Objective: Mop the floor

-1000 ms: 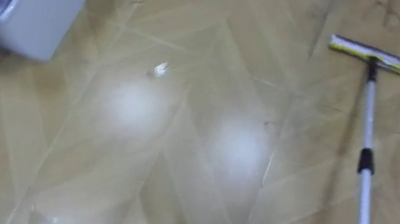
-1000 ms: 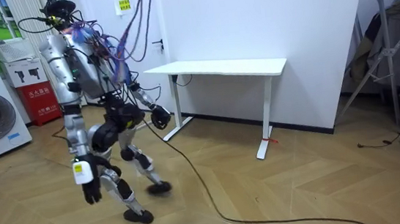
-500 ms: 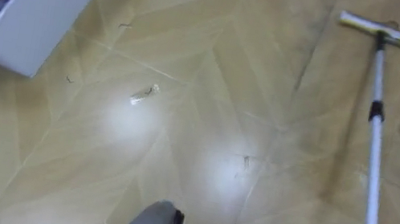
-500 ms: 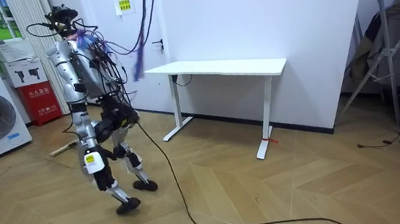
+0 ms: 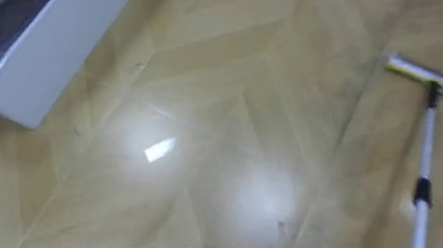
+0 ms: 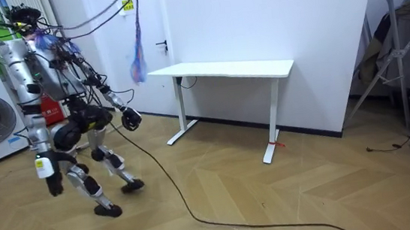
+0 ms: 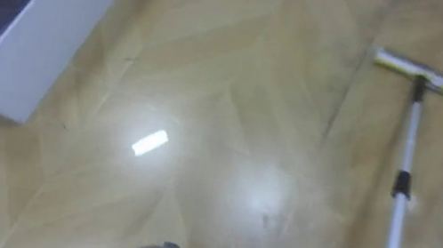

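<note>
At ten o'clock I see one white appliance (image 5: 65, 35). At eight lies one pale scrap (image 5: 159, 149), litter to clear, I judge. At two o'clock one mop (image 5: 423, 189) reaches out over the floor (image 5: 278, 107), handle held in the robot's right hand. In the room view the left hand (image 6: 48, 183) hangs. I cannot tell the left hand's state.
</note>
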Tool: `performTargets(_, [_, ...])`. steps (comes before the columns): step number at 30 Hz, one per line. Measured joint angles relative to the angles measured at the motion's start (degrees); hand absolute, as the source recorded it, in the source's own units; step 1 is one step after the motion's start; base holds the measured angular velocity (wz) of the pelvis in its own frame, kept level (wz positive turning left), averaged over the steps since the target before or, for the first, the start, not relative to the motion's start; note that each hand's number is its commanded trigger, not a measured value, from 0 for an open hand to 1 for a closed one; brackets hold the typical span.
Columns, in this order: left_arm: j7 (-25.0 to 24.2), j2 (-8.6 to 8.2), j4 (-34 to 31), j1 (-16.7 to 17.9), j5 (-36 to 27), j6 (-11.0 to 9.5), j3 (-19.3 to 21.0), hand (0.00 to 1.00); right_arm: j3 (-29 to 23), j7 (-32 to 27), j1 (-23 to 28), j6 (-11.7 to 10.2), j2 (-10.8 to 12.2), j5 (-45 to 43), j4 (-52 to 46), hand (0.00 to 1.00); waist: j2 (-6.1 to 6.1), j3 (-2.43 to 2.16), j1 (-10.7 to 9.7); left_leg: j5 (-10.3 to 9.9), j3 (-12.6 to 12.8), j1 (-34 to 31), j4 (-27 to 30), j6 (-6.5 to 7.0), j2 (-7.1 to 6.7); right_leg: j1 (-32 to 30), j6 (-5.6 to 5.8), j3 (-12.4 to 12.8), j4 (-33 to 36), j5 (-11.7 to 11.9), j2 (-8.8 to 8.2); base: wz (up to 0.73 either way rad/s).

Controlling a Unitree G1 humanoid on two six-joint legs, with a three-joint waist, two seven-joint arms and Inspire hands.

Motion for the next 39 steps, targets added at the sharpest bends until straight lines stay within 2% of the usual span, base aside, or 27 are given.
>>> performTargets(2, [1.1, -0.37, -0.01, 0.09, 0.0, 0.2, -0.06, 0.0, 0.02, -0.69, -0.37, 0.24, 1.94, -1.72, -0.02, 1.0, 0.02, 0.01, -0.81, -0.53, -3.04, 1.8, -1.17, -0.99, -0.77, 0.37, -0.66, 0.35, -11.37, 0.89, 0.52, -0.67])
performTargets(3, [1.57, -0.65, 0.03, 0.06, -0.15, 0.46, -0.16, 0.0, -0.14, -0.73, -1.26, 1.4, 2.61, -3.09, -0.51, 1.0, -0.25, 0.22, -1.42, -1.25, -4.11, 2.46, -0.89, -1.9, -1.12, 1.48, -1.78, -0.73, -14.85, 3.13, 0.11, -0.31])
performTargets(4, [1.62, -0.89, 0.0, 0.05, -0.22, 0.68, -0.11, 0.0, -0.39, -0.8, -1.49, 2.0, 2.74, -3.55, -0.73, 1.0, 0.03, 0.05, -1.74, -1.65, -4.53, 2.73, -0.65, -2.34, -1.14, 2.13, -2.35, -2.07, -15.04, 3.78, -0.53, 0.2])
performTargets(5, [1.6, -1.04, -0.09, -0.05, -0.56, 0.76, -0.15, 0.0, -1.69, -0.9, -2.5, 3.23, 2.8, -4.56, -0.69, 1.0, 0.22, -0.03, -2.06, -1.83, -4.4, 3.38, -0.03, -2.71, -0.93, 3.47, -3.28, -5.45, -14.39, 3.72, -2.75, 0.51])
performTargets(7, [1.65, -0.88, -0.12, -0.03, -1.11, 1.29, -0.14, 0.0, -4.79, -0.78, -6.62, 4.05, 2.13, -7.52, 1.27, 1.0, 0.05, 0.07, -1.83, -1.91, -3.76, 3.05, 3.22, -3.69, -0.56, 4.79, -4.16, -8.04, -12.73, 1.84, -3.75, 0.54])
performTargets(9, [1.67, 0.59, -0.07, 0.41, -3.43, 2.13, -1.76, 0.0, -4.96, 0.18, -13.56, 4.26, -1.44, -8.38, 1.33, 1.0, -2.01, 0.31, 0.4, 0.78, -0.91, -1.31, 14.13, -7.08, 1.57, 4.86, -5.2, -8.92, -8.58, -1.92, -4.0, 0.28])
performTargets(10, [1.67, 1.18, -0.09, 0.74, -4.19, 2.21, -1.98, 0.0, -4.64, 0.61, -15.55, 3.79, -2.63, -8.34, 1.3, 1.0, -2.72, 0.41, 1.02, 2.19, -0.24, -2.76, 17.48, -7.9, 2.32, 4.93, -5.5, -9.09, -7.45, -3.0, -4.07, 0.19])
performTargets(12, [1.59, 3.39, -0.14, 2.35, -4.43, 2.23, -3.51, 0.0, -2.1, 1.7, -21.34, 0.51, -6.11, -8.02, -0.94, 1.0, -4.4, 0.42, 2.83, 9.11, 2.44, -8.81, 28.22, -8.17, 5.37, 5.94, -6.12, -9.4, -5.04, -5.89, -2.82, 0.25])
performTargets(13, [1.49, 3.73, -0.15, 2.8, -4.36, 2.23, -3.56, 0.0, -1.94, 1.91, -22.54, -0.14, -7.16, -7.94, -1.5, 1.0, -4.76, 0.52, 3.14, 8.88, 2.64, -10.04, 28.89, -8.01, 5.86, 6.39, -6.4, -9.37, -4.83, -6.32, -2.44, 0.18])
performTargets(14, [1.18, 4.21, -0.17, 3.61, -4.07, 2.32, -3.32, 0.0, -1.71, 2.73, -25.0, -0.78, -8.49, -7.87, -2.25, 1.0, -5.45, 0.8, 4.25, 7.6, 3.7, -11.87, 26.86, -6.13, 6.72, 7.31, -7.05, -9.25, -4.8, -7.08, -2.04, 0.12])
performTargets(16, [0.29, 4.81, -0.26, 4.19, -3.77, 2.64, -2.91, 0.0, -1.73, 3.65, -27.51, -0.76, -8.51, -7.03, -3.23, 1.0, -6.45, 1.03, 5.02, 6.63, 4.69, -13.12, 16.21, -5.61, 6.79, 9.42, -6.73, -9.17, -6.1, -8.19, -1.9, 0.24])
performTargets(17, [-0.59, 5.01, -0.27, 4.43, -3.78, 2.47, -2.89, 0.0, -2.31, 4.24, -27.39, -0.82, -7.99, -5.59, -3.39, 1.0, -6.59, 0.95, 5.05, 7.11, 4.85, -12.77, 6.46, -5.93, 6.19, 11.61, -6.27, -9.2, -8.01, -8.81, -1.6, 0.46])
performTargets(18, [-1.47, 5.01, -0.28, 4.48, -3.77, 2.46, -2.91, 0.0, -2.37, 4.33, -25.67, -0.85, -7.33, -4.68, -3.41, 1.0, -6.52, 0.9, 5.03, 10.23, 5.36, -12.1, 0.94, -4.79, 5.67, 14.44, -5.52, -9.01, -9.97, -9.62, -1.51, 0.52])
performTargets(19, [-1.95, 5.0, -0.3, 4.39, -3.76, 2.44, -2.94, 0.0, -2.44, 4.37, -24.21, -0.83, -6.93, -4.22, -3.4, 1.0, -6.39, 0.76, 4.91, 10.86, 5.65, -11.38, 0.32, -4.18, 5.22, 15.72, -5.0, -8.64, -10.73, -10.01, -1.75, 0.61])
performTargets(20, [-2.87, 4.73, -0.31, 3.87, -3.68, 2.49, -2.89, 0.0, -2.44, 4.56, -20.91, -0.84, -6.55, -2.98, -3.36, 1.0, -6.52, 0.25, 4.48, 9.44, 7.54, -9.66, 0.43, -1.44, 5.07, 17.22, -4.28, -6.55, -10.72, -10.43, -1.81, 0.52])
performTargets(21, [-3.33, 4.23, -0.31, 2.81, -3.02, 2.51, -2.91, 0.0, -2.37, 4.74, -18.09, -0.87, -6.4, -2.3, -2.78, 1.0, -6.28, 0.24, 4.49, 7.7, 9.58, -8.12, 0.99, -0.17, 5.06, 17.15, -2.37, -4.62, -7.65, -9.42, -2.51, 0.39])
performTargets(23, [-3.33, 3.3, -0.34, 1.44, -2.15, 1.89, -2.9, 0.0, -2.32, 4.41, -14.73, -0.91, -6.06, -2.55, -0.88, 1.0, -5.38, -0.02, 4.1, 5.39, 10.9, -5.67, 1.38, 0.78, 4.25, 15.83, 0.27, -3.1, -1.48, -5.61, -3.72, 0.01])
performTargets(25, [-2.98, 2.87, -0.48, -0.41, -1.52, 1.62, -2.93, 0.0, -1.72, 3.59, -11.24, -1.03, -5.7, -2.66, 0.38, 1.0, -3.78, -0.23, 3.19, 3.81, 9.26, -3.23, 0.64, 0.89, 2.98, 14.92, 0.46, -2.27, 1.55, -1.75, -3.67, -0.17])
performTargets(27, [-1.4, 2.6, -0.45, -1.67, -1.53, 0.54, -2.88, 0.0, -0.55, 1.14, -9.64, -1.07, -4.17, -3.71, 1.22, 1.0, -1.57, 0.28, 2.39, 2.57, 4.26, -1.08, -0.23, -0.43, 1.85, 8.67, -0.22, -1.53, 4.66, -1.82, -2.78, -0.62])
performTargets(28, [-0.87, 2.36, -0.47, -1.71, -1.51, 0.55, -2.88, 0.0, 0.07, 0.62, -9.38, -1.07, -3.73, -3.93, 1.17, 1.0, -1.05, 0.16, 2.0, 2.31, 2.9, -0.54, -0.9, -0.88, 1.79, 6.44, -0.4, -1.54, 4.23, -1.92, -2.21, -0.79])
performTargets(30, [0.74, 1.69, -0.3, -1.69, -1.51, 0.77, -2.86, 0.0, 0.01, -1.26, -8.23, -1.05, -1.13, -5.87, 0.91, 1.0, 0.3, -0.2, -0.03, 2.11, -1.34, 1.89, -3.78, -2.21, 1.44, 1.38, -1.09, -2.02, -5.78, -1.34, -1.58, -0.68])
performTargets(31, [1.04, 1.62, -0.14, -1.65, -1.5, 0.78, -2.86, 0.0, 0.03, -1.61, -7.99, -1.03, -0.34, -6.15, 0.91, 1.0, -0.09, 0.0, -0.53, 1.93, -2.37, 2.42, -4.18, -2.7, 1.23, 1.05, -1.09, -1.65, -10.27, -0.46, -1.68, -0.53])
performTargets(32, [1.54, 1.56, 0.1, -1.66, -1.49, 0.92, -2.86, 0.0, 0.0, -2.0, -7.73, -1.02, 1.16, -7.12, 0.88, 1.0, -0.02, -0.09, -0.98, 0.9, -3.41, 2.78, -3.8, -3.83, 1.15, 0.63, -0.22, -0.92, -16.82, 3.07, -1.65, -0.27])
performTargets(33, [1.77, 1.21, 0.08, -1.65, -1.48, 1.1, -2.88, 0.0, -0.11, -2.03, -7.19, -0.9, 1.98, -7.38, 0.74, 1.0, -0.29, 0.08, -1.65, -0.13, -2.87, 2.96, -2.67, -4.85, 1.51, 1.72, -1.64, -3.42, -17.19, 6.64, -2.77, -0.08])
performTargets(34, [1.63, 0.87, 0.09, -1.65, -1.57, 1.16, -2.9, 0.0, -0.21, -2.03, -6.85, -0.62, 2.18, -7.38, 0.71, 1.0, 0.08, -0.12, -2.05, -0.28, -2.32, 3.14, -2.17, -5.11, 1.87, 2.41, -2.8, -4.76, -16.77, 6.68, -3.1, 0.43])
performTargets(37, [0.95, 0.17, 0.12, -1.59, -2.12, 1.95, -2.94, 0.0, -3.05, -1.92, -6.99, 1.18, 2.83, -8.01, 0.68, 1.0, 0.27, -0.25, -1.92, -0.52, -0.5, 5.22, -1.74, -5.57, 4.3, 5.81, -4.57, -8.43, -16.54, 4.07, -2.62, 0.46])
performTargets(39, [0.79, 0.18, 0.4, -1.48, -2.51, 3.49, -3.0, 0.0, -3.92, -1.67, -10.46, 1.77, 1.84, -7.92, 0.79, 1.0, -1.23, 0.13, -0.63, -0.36, -0.49, 4.37, 3.22, -6.07, 5.4, 6.85, -5.91, -9.44, -14.45, 1.39, -2.59, 0.26])
